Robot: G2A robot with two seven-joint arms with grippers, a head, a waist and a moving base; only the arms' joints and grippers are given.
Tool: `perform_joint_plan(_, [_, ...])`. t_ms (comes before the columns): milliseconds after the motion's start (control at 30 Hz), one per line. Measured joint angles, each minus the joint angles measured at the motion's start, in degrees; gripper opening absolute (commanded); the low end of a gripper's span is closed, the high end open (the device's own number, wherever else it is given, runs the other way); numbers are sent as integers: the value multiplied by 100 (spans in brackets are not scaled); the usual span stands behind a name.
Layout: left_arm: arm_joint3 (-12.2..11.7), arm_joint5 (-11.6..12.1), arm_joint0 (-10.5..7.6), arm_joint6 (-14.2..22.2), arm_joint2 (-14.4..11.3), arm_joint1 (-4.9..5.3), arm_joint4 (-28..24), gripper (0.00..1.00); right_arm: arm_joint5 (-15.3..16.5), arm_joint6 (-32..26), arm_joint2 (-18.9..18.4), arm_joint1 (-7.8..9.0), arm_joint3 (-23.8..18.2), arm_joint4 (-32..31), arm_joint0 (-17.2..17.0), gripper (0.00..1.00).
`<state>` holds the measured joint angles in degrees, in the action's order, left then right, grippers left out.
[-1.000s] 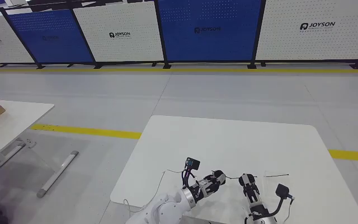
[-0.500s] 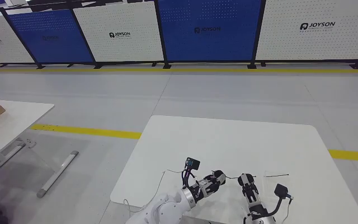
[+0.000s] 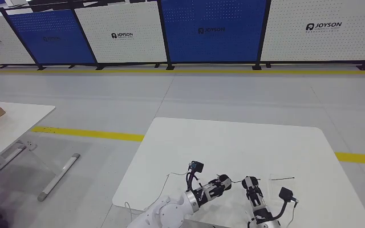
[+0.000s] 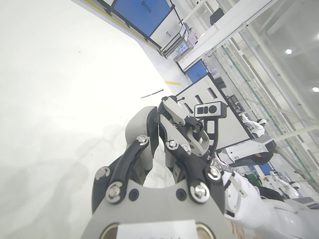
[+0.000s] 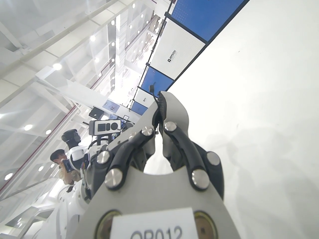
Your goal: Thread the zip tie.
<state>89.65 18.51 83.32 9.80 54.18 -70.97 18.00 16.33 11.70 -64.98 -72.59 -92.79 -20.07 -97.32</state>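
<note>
- the right gripper (image 5: 159, 99) is clamping its grey fingers together on a thin black plastic zip tie (image 5: 151, 88); the tie's small square head is sticking out just past the fingertips.
- the left gripper (image 4: 156, 120) is pressing its black-padded fingers together; whether they are pinching anything is hard to tell from here.
- both grippers are hovering near each other, with their tips apart, over the near part of the white rectangular table (image 3: 228, 142). the left one is pointing toward the right one.
- a second thin black zip tie (image 3: 282, 179) is lying flat and straight on the table. it is sitting near the right gripper, on the side away from the left gripper, and is touching neither.
</note>
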Motion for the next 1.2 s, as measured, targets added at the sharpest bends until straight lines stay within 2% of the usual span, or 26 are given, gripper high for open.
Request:
perform_joint_plan(67, [-15, 54, -17, 83, 33, 11, -101, 0, 18, -39, -2, -3, -1, -7, -2, 0])
perform_joint_plan(567, [-11, -8, -14, 23, 33, 11, -99, 0, 68, -74, -14, -16, -21, 47, 3, 0])
perform_joint_plan(800, [-47, 94, -55, 108, -23, -2, -495, 0, 280, -52, -19, -33, 39, 6, 23, 0])
perform_joint_plan(1033, [78, 98, -79, 457, -8, 25, -1082, 0, 316, -203, 2, -39, -5, 72, 67, 0])
perform_joint_plan(1200, [100, 97, -104, 641, -8, 51, -1311, 0, 315, -181, 0, -29, -64, 170, 62, 0])
